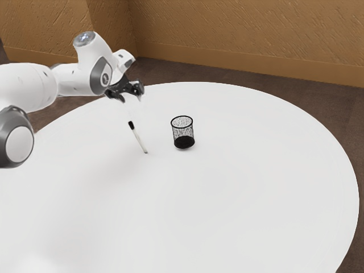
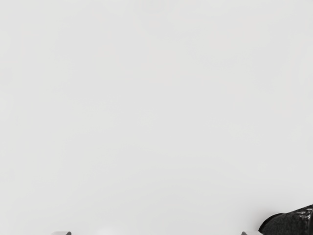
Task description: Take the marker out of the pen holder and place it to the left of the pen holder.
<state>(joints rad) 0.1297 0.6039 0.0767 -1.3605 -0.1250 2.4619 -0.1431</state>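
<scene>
The gripper (image 1: 132,100) hangs above the table in the exterior view, open with nothing between its fingers. Below it, and apart from it, is the marker (image 1: 138,139), white with a black cap; it is outside the pen holder, on the exterior view's left of it, cap end toward the gripper. The black mesh pen holder (image 1: 183,141) stands upright, and no marker is seen inside it. In the wrist view, the tips of the gripper (image 2: 156,233) stand wide apart at the lower edge, and part of the pen holder (image 2: 289,224) is near one of them.
A round white table (image 1: 244,193) carries the marker and pen holder. Behind it are a dark brown floor (image 1: 335,108) and a brown textured wall (image 1: 239,28). The arm reaches in from the exterior view's left.
</scene>
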